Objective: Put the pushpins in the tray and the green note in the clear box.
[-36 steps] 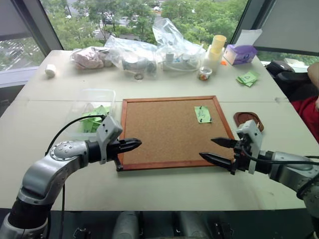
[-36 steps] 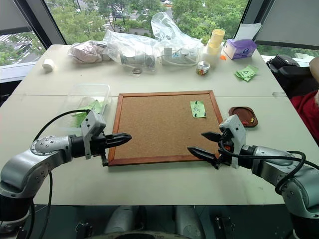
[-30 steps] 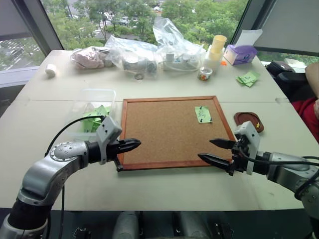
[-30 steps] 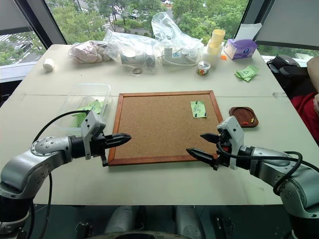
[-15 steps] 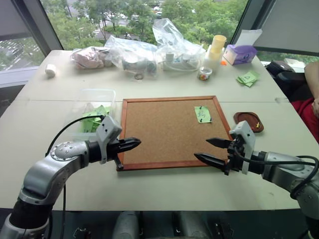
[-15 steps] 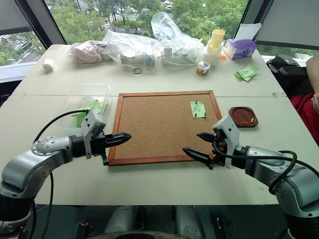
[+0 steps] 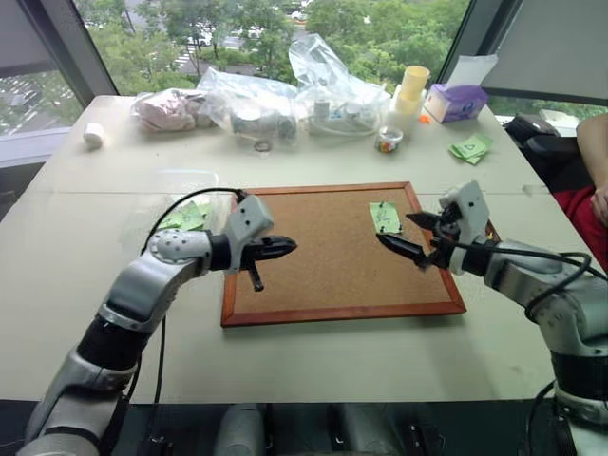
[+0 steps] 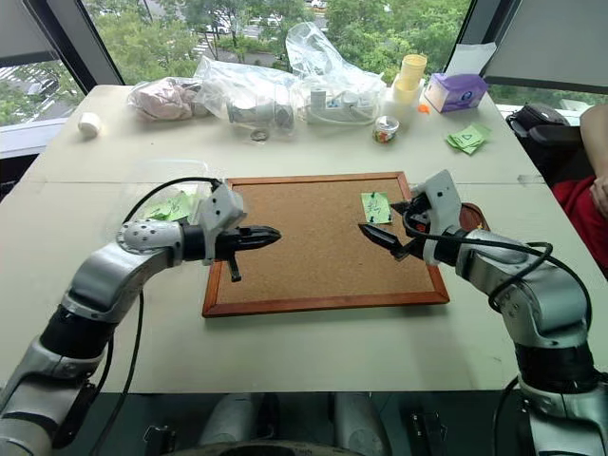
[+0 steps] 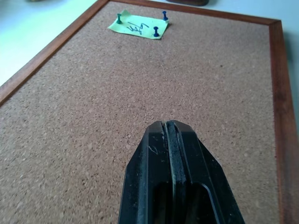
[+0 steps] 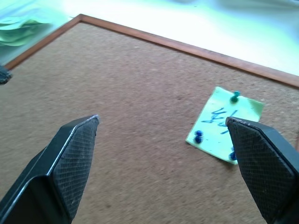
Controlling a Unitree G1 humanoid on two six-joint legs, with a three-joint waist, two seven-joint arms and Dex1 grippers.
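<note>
The green note point(image 10: 224, 124) — a small light-green slip with a dark scribble — lies pinned near the corkboard's point(image 7: 323, 266) far right corner by three tiny pushpins point(image 10: 198, 137). Thin and floppy, it likely tears; better to pluck each pin by its head first. The right claw point(image 7: 406, 236) hovers near it, spread wide; the left claw point(image 7: 285, 249) is clenched, empty.

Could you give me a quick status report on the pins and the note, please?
Left end effector shut, empty, over the corkboard. Right end effector open, beside the green note. Note pinned by three pushpins. Nothing in the way.
</note>
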